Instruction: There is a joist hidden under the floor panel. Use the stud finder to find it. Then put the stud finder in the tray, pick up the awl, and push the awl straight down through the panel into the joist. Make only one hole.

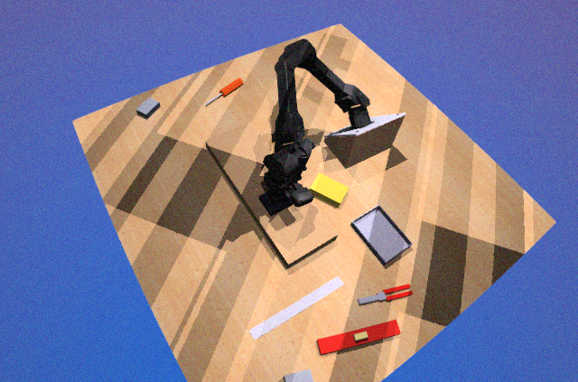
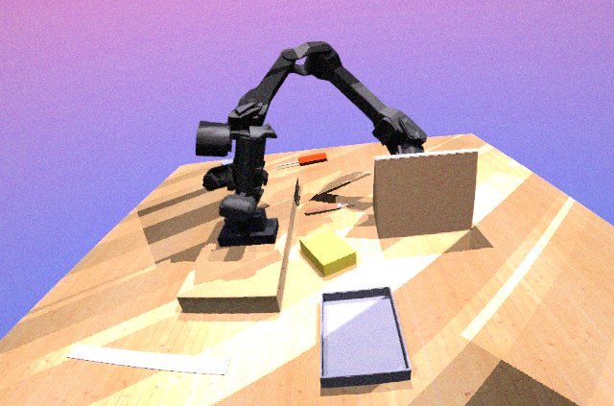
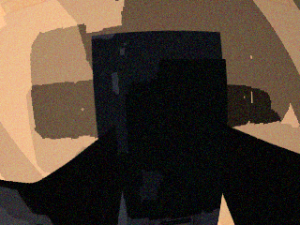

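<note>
My gripper (image 1: 285, 194) (image 2: 246, 211) (image 3: 163, 129) points down and is shut on the stud finder (image 1: 276, 206) (image 2: 247, 236) (image 3: 155, 52), a dark flat-based block. The block is on or just above the floor panel (image 1: 298, 242) (image 2: 232, 282); a small gap cannot be told. Any display on it is too dark to read. The awl (image 2: 322, 208), with a brownish handle, lies beyond the panel in the exterior view; the arm hides it in the top view. The grey tray (image 1: 382, 236) (image 2: 364, 342) is empty. No joist or hole shows.
A yellow block (image 1: 329, 190) (image 2: 328, 253) lies beside the panel. A tall upright board (image 1: 373, 144) (image 2: 425, 195) stands by the arm's base. An orange screwdriver (image 1: 231, 87) (image 2: 312, 159), white strip (image 1: 296, 306) (image 2: 149, 360), pliers (image 1: 383, 296) and red level (image 1: 336, 344) lie farther out.
</note>
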Tool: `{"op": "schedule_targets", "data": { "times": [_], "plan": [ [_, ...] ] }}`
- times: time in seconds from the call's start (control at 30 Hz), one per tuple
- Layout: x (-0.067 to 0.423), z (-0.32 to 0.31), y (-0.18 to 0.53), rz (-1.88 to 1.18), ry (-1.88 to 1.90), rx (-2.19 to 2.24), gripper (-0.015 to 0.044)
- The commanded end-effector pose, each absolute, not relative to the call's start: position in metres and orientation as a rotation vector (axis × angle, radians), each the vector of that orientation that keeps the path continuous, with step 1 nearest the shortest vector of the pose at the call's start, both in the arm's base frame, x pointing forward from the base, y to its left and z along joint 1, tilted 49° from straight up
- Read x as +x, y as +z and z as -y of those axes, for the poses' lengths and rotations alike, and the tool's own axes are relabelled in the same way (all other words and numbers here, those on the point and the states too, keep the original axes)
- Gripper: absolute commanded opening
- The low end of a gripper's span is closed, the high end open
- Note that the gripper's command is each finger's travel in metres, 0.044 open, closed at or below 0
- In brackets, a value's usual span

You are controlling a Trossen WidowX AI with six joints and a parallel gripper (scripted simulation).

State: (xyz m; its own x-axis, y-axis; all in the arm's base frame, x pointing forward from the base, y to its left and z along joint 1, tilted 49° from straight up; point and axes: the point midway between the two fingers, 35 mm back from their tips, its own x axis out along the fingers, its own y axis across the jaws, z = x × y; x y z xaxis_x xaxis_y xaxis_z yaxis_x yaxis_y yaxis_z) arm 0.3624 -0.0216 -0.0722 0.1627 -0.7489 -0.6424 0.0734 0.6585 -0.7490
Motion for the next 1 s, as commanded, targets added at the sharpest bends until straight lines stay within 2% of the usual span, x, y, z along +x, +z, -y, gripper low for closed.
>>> {"op": "schedule_targets", "data": {
  "times": [0.0, 0.97],
  "plan": [
    [0.363, 0.017, -0.078, -1.287, -0.646, -0.645, 0.0000],
    [0.366, -0.011, -0.108, -1.286, -0.645, -0.643, 0.0000]
  ]
}}
